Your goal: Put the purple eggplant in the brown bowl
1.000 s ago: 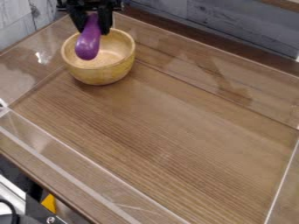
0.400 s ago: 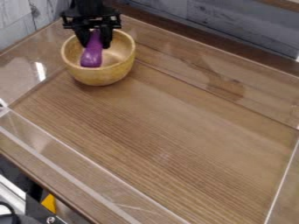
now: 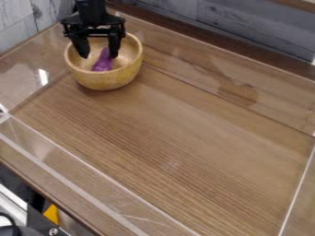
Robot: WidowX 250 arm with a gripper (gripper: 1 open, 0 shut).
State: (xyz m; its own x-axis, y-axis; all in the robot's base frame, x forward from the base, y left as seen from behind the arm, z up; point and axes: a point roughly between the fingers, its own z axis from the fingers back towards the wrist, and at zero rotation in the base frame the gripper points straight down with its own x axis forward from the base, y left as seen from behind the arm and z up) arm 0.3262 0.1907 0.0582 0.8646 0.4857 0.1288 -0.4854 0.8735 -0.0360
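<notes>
**Eggplant in bowl, jaws released above it**

Near edge: dark frame strip at the bottom left with a bit of yellow [image 3: 51,214] showing, too small to identify. Wooden surface [image 3: 185,147] fills most of the view, bare grain, with a glossy clear border running round it and glare along the left side.

Far left: brown bowl [image 3: 103,77] stands upright on the surface, round, thick rim. Purple eggplant [image 3: 103,62] lies inside the bowl, toward its near side, partly hidden by the gripper. Whether it rests flat or leans on the wall cannot be told.

Gripper [image 3: 96,48] is black, pointing straight down over the bowl's far half, tips dipping inside the rim. Jaws are spread apart, one on each side of the eggplant, not clamping it. Contact between tips and eggplant cannot be told.

Far right: grey plank wall [image 3: 246,23] behind the surface.
</notes>
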